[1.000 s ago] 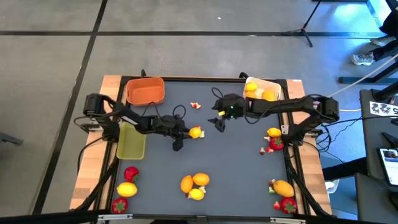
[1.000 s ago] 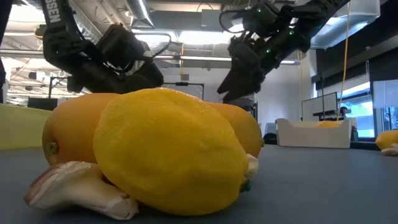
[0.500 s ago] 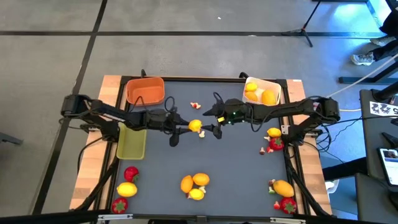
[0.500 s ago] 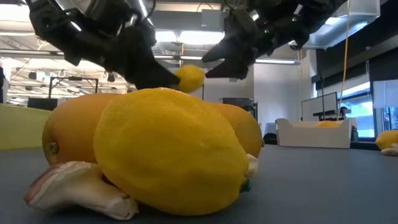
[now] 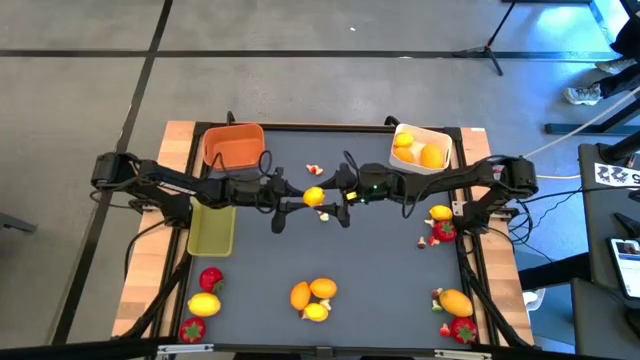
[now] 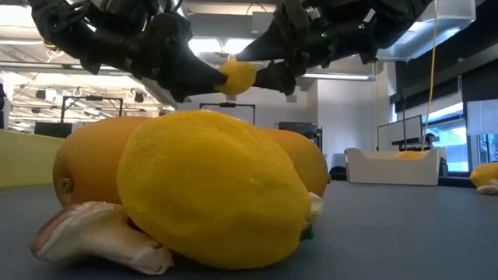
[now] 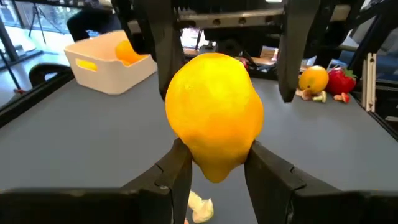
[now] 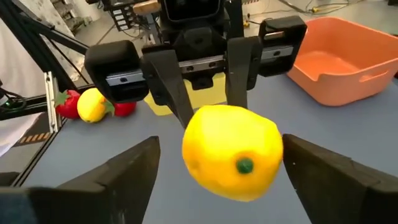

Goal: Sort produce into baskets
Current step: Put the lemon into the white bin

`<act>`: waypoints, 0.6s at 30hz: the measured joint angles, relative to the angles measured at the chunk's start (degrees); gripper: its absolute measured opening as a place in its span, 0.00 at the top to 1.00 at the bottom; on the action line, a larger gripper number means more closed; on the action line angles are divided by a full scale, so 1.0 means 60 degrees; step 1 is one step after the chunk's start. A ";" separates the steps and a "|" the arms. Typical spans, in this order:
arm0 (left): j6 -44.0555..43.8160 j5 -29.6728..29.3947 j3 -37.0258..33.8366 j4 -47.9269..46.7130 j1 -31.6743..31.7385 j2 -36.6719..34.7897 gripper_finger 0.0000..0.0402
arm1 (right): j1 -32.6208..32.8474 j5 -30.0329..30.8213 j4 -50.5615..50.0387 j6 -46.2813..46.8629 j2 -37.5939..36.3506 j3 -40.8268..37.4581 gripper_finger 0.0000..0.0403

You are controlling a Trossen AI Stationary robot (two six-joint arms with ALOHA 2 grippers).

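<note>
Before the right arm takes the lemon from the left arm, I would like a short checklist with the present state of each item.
1. Left tool shut on the round yellow toy lemon: ok.
2. Right tool open, one finger on each side of the lemon: ok.
3. Right tool fingers touching the lemon: cannot tell.
4. Lemon lifted off the dark grey table: ok.
5. White rectangular plastic basket has free room beside its yellow and orange fruits: ok.

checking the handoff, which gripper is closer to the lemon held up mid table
Left. The left gripper is shut on the lemon, its fingers touching both sides. The right gripper faces it from the opposite side, open, its fingers flanking the lemon with gaps, not touching.
</note>
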 joint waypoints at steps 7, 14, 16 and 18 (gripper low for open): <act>0.0213 0.0035 0.0000 0.0145 0.0025 0.0004 0.68 | -0.0007 0.0122 0.0068 -0.0468 0.0000 0.0000 0.43; 0.0764 -0.0038 -0.0022 0.0328 0.0066 0.0007 0.66 | -0.0007 0.0363 0.0196 -0.1219 -0.0007 -0.0004 0.66; 0.0758 -0.0038 -0.0025 0.0399 0.0073 0.0011 0.61 | -0.0004 0.0439 0.0213 -0.1244 -0.0011 -0.0004 0.66; 0.0744 -0.0035 -0.0025 0.0444 0.0073 0.0011 0.55 | -0.0004 0.0458 0.0236 -0.1257 -0.0011 -0.0004 0.64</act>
